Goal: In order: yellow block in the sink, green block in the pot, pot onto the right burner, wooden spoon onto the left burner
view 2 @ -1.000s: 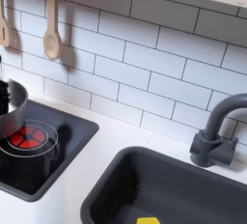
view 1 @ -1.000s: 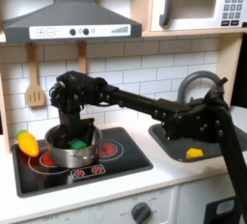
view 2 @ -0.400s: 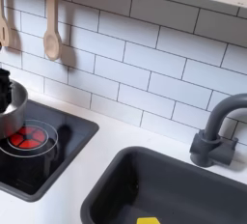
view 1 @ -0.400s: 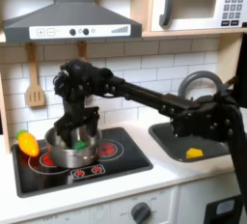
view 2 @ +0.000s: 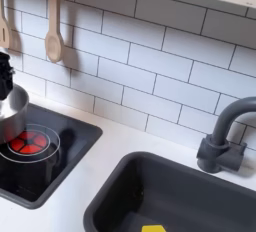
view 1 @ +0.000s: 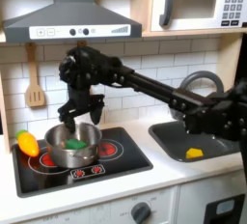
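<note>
My gripper hangs open just above the steel pot, nothing between its fingers. The pot stands on the left burner in the first exterior view, and the green block lies inside it. The yellow block rests in the dark grey sink. In the second exterior view the pot shows at the left edge beside the red right burner. The wooden spoon hangs on the tiled wall, and the yellow block peeks in at the bottom of the sink.
A slotted wooden spatula hangs on the wall left of the arm. An orange-yellow-green toy vegetable lies at the cooktop's left edge. The range hood sits overhead, a microwave at upper right. The arched faucet stands behind the sink.
The gripper has lifted straight up out of the pot, leaving the green block inside. The pot and the yellow block have stayed put.
</note>
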Available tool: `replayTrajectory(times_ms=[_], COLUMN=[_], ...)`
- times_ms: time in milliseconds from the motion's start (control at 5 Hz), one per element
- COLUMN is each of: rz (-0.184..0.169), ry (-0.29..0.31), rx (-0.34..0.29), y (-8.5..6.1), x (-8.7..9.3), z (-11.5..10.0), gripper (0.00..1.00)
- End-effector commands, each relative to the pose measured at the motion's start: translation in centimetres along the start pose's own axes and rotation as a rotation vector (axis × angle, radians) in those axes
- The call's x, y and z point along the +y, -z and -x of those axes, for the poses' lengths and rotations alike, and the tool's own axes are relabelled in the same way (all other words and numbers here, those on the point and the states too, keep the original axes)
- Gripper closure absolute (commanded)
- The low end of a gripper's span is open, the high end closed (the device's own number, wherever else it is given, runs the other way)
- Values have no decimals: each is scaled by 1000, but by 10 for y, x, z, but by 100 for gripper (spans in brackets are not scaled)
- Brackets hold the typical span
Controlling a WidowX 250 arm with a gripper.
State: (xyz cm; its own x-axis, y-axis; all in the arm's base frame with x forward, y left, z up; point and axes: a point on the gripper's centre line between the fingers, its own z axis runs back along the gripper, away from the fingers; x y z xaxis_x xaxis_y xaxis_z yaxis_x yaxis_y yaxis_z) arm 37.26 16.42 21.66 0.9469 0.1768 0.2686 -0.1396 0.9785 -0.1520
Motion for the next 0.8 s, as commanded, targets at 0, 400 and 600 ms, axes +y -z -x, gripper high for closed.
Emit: replayTrajectory(times_ms=[0,400,600], rz=[10,29,19], ry=[57,95,98], rx=[32,92,104], y=[7,29,34], x=[-22,-40,-36], z=[7,11,13], gripper=[0,0,0])
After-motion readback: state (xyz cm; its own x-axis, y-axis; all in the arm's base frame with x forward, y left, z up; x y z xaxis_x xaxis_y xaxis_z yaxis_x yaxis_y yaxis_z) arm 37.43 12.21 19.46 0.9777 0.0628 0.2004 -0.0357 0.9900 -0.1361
